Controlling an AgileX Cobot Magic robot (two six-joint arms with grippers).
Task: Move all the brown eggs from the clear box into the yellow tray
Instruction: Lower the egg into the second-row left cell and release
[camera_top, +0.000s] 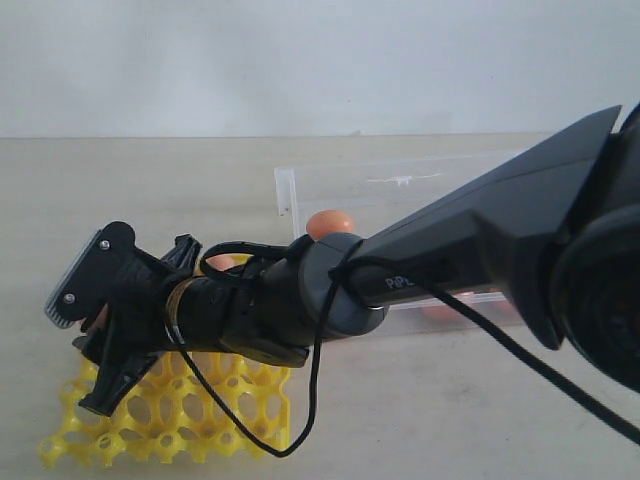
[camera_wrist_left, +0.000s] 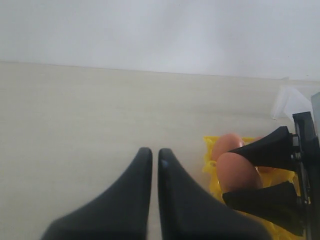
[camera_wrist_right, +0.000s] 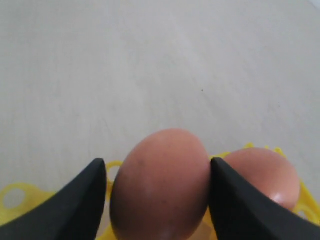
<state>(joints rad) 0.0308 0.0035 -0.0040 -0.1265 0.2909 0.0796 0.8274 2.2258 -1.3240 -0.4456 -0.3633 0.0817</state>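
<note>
Above the yellow tray (camera_top: 230, 400) at near left, the right gripper (camera_wrist_right: 157, 162) straddles a brown egg (camera_wrist_right: 160, 195) whose long axis points outward; I cannot tell whether the egg is clamped or released.

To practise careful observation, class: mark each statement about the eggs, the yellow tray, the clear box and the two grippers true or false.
1. A brown egg sits between the fingers of the right gripper. True.
2. The left gripper holds an egg. False: its fingers stand close together with nothing between them.
3. The yellow tray has no other egg in it. False: a second egg rests in it beside the first.
4. The right arm reaches across over the tray. True.
5. The clear box holds no eggs. False: at least one remaining egg shows in it.
</note>
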